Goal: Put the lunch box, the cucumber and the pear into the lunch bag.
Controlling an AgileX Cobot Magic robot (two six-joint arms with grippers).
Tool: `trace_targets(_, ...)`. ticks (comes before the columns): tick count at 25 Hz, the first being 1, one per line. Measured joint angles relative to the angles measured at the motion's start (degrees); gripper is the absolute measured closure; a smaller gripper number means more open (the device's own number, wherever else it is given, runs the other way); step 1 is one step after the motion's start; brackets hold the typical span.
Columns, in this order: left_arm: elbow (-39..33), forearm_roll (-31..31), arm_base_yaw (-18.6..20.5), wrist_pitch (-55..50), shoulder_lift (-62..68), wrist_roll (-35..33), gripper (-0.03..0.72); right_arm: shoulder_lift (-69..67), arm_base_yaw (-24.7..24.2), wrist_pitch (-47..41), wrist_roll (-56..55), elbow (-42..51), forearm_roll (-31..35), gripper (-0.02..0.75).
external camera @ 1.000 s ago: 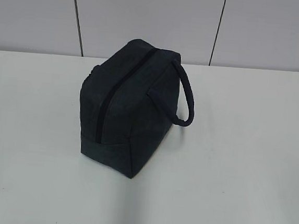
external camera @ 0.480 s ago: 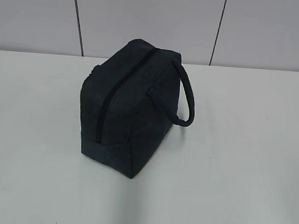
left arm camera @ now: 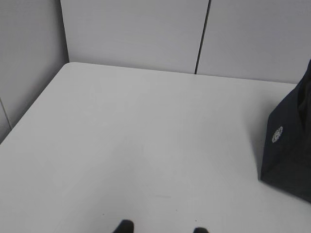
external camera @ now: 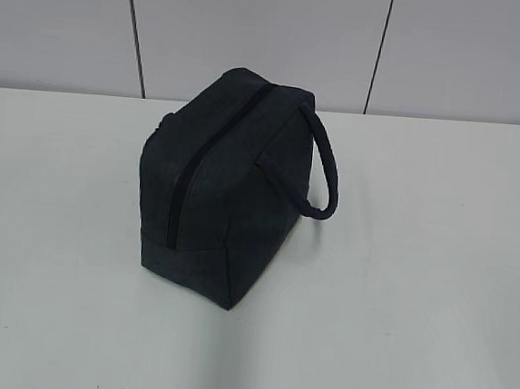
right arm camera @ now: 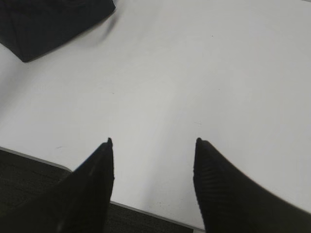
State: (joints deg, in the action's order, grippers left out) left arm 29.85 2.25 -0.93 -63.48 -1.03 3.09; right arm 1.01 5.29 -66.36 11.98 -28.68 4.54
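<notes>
The dark navy lunch bag point(external camera: 229, 187) stands upright on the white table, its top zipper shut and its loop handle point(external camera: 323, 177) hanging to the right. Its lower corner shows at the right edge of the left wrist view point(left arm camera: 291, 150) and at the top left of the right wrist view point(right arm camera: 53, 22). My left gripper point(left arm camera: 163, 226) is open over bare table, well left of the bag, with only its fingertips showing. My right gripper point(right arm camera: 153, 143) is open above the table's near edge, with nothing between its fingers. The lunch box, the cucumber and the pear are out of view.
White table point(external camera: 416, 290) with grey wall panels behind it. In the left wrist view the table's far left corner point(left arm camera: 68, 65) meets the walls. The table's front edge point(right arm camera: 29, 156) and dark floor show below the right gripper.
</notes>
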Motion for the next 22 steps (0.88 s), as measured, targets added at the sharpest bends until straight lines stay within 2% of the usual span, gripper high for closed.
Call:
trace_targets(6,0.0,0.0,0.0,0.0,0.0,0.0,0.450,0.0,-2.9,0.0,0.0,0.0,0.0,0.319)
trace_targets(22,0.0,0.0,0.0,0.0,0.0,0.0,0.450,0.0,-3.1,0.0,0.0,0.0,0.0,0.319)
